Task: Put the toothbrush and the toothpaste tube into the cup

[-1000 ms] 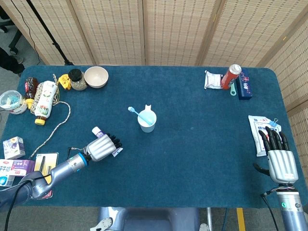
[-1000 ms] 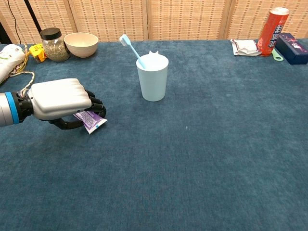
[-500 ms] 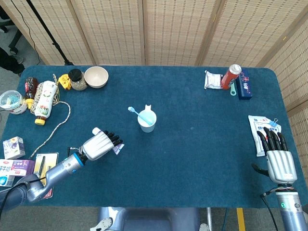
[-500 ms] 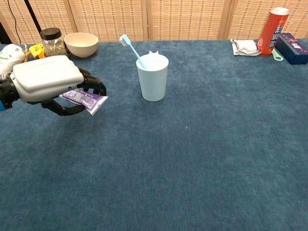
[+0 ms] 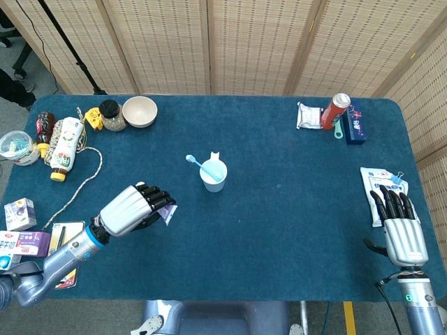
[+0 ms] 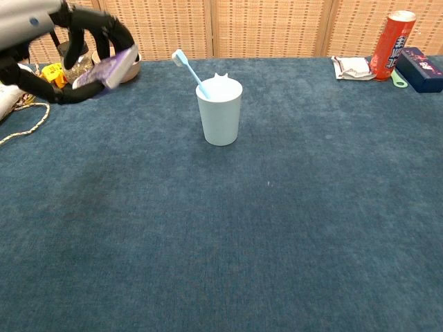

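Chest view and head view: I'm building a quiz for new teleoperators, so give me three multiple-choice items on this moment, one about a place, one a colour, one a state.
1. Where is the toothbrush?
A. flat on the table
B. standing in the cup
C. in the bowl

2. What colour is the toothpaste tube?
A. purple
B. red
C. green

3. What is the left hand doing?
A. resting open on the table
B. pressing the cup
C. holding the toothpaste tube in the air

Answers: 1 B, its head sticks out above the rim. 2 A, purple shows between the fingers. 3 C, the chest view shows the hand raised clear of the cloth.
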Controlling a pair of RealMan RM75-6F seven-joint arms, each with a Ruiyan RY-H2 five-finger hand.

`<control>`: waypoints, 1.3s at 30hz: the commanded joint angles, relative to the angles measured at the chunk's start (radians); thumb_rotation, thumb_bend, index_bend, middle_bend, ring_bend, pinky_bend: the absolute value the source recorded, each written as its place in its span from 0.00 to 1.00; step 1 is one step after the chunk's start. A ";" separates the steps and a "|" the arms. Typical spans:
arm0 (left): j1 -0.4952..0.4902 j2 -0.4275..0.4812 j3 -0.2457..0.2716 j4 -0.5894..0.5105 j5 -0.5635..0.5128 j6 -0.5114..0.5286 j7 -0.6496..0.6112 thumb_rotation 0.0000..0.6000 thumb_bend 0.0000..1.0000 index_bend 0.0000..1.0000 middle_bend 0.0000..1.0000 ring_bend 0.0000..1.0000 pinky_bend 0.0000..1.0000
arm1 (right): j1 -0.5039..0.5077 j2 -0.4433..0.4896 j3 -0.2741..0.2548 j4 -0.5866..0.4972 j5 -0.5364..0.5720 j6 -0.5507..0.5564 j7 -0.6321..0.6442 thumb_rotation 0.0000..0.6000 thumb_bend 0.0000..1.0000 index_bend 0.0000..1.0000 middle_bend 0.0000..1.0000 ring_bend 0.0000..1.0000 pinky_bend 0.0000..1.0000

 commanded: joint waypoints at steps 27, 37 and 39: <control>-0.214 -0.277 -0.345 0.030 -0.483 -0.262 -0.509 1.00 0.43 0.56 0.43 0.43 0.61 | 0.011 -0.006 0.001 0.011 0.017 -0.044 0.002 1.00 0.00 0.00 0.00 0.00 0.00; -0.243 -0.358 -0.360 0.158 -0.525 -0.319 -0.483 1.00 0.43 0.55 0.43 0.42 0.61 | 0.014 -0.004 0.003 0.017 0.024 -0.056 0.015 1.00 0.00 0.00 0.00 0.00 0.00; -0.246 -0.375 -0.361 0.188 -0.533 -0.333 -0.489 1.00 0.43 0.55 0.43 0.42 0.61 | 0.015 -0.004 0.003 0.019 0.026 -0.059 0.016 1.00 0.00 0.00 0.00 0.00 0.00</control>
